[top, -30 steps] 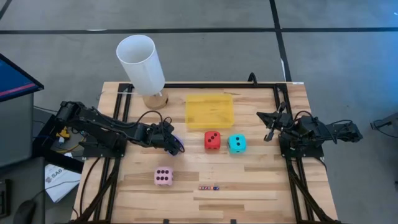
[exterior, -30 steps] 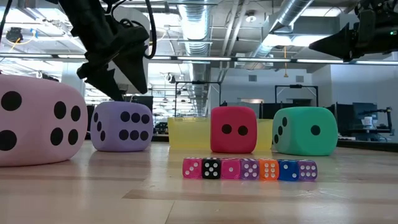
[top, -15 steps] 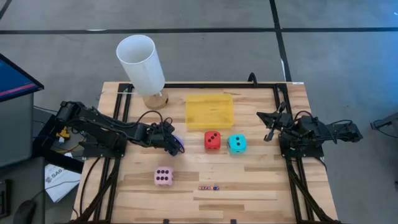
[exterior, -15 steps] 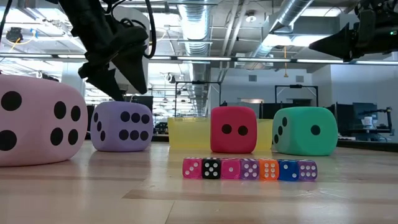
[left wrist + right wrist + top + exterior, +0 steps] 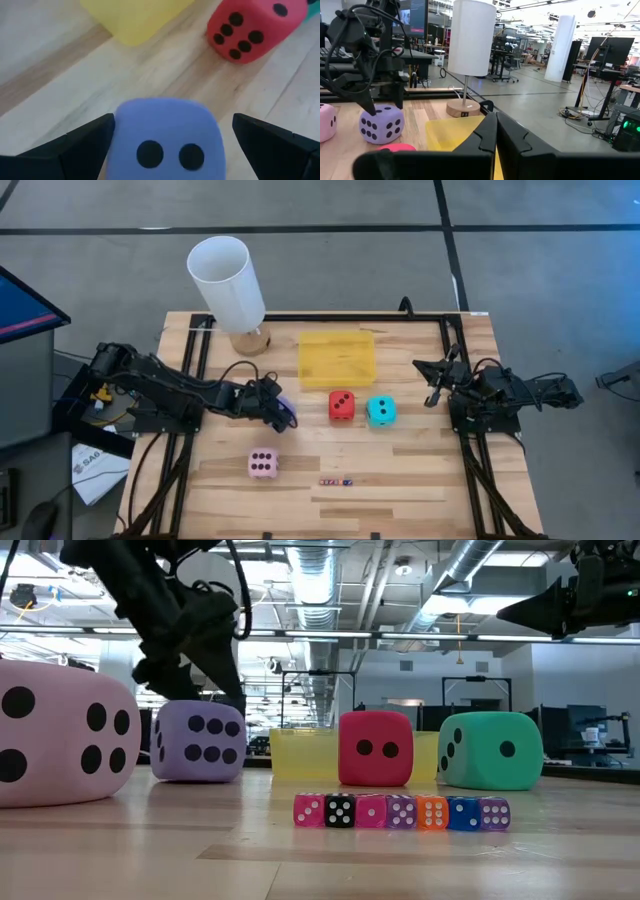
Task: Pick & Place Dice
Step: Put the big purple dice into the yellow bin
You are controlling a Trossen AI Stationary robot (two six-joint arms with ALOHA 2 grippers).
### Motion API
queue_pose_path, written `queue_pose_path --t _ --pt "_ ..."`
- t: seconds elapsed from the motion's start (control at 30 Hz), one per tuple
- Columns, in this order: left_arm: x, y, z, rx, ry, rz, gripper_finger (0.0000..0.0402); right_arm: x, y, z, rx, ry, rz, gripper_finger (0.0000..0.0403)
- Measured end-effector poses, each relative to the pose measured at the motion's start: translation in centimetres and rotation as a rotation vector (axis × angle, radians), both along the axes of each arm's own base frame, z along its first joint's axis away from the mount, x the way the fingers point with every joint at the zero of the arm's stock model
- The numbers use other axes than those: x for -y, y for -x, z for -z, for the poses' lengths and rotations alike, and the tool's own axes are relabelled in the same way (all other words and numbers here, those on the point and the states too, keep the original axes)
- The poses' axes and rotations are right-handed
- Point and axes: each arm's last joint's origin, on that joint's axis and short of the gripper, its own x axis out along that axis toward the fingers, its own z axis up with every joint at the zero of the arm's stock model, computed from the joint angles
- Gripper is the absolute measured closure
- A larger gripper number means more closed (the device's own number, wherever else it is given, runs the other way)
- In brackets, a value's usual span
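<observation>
Purple is the colour in play: the purple die [image 5: 165, 137] sits on the wooden table [image 5: 400, 490] right between the two fingers of the left gripper [image 5: 278, 412], which stands spread wide, one dark finger [image 5: 75, 145] on each side of the cube and neither clearly pressing it. From the low camera the left gripper [image 5: 190, 665] hangs down over the top of that die [image 5: 198, 742], fingertips at its upper edge. Just beyond the gripper, past the die, lies the red die [image 5: 341, 405], and touching distance further along the same line sits the cyan die [image 5: 380, 411]. Ahead of the gripper and off to the far side rests the yellow tray [image 5: 337, 359]. Behind and below the gripper's reach, nearer the front edge, the pink die [image 5: 263, 464] sits alone, with the row of tiny dice [image 5: 336, 481] well off to its right. Over on the other side, the right gripper [image 5: 433, 385] waits well apart from all the dice, raised off the table, fingers pressed together with nothing between them. A white lamp [image 5: 228, 285] stands at the back edge.
</observation>
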Motion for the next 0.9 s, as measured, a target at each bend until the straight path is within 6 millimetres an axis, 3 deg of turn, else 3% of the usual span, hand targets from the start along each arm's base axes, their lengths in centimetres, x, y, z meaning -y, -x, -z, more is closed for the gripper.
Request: queue_pose_path --t 0.9 --pt "0.0 0.8 0.94 -0.102 -0.002 0.071 0.0004 0.0 0.0 0.0 0.0 0.0 0.0 0.04"
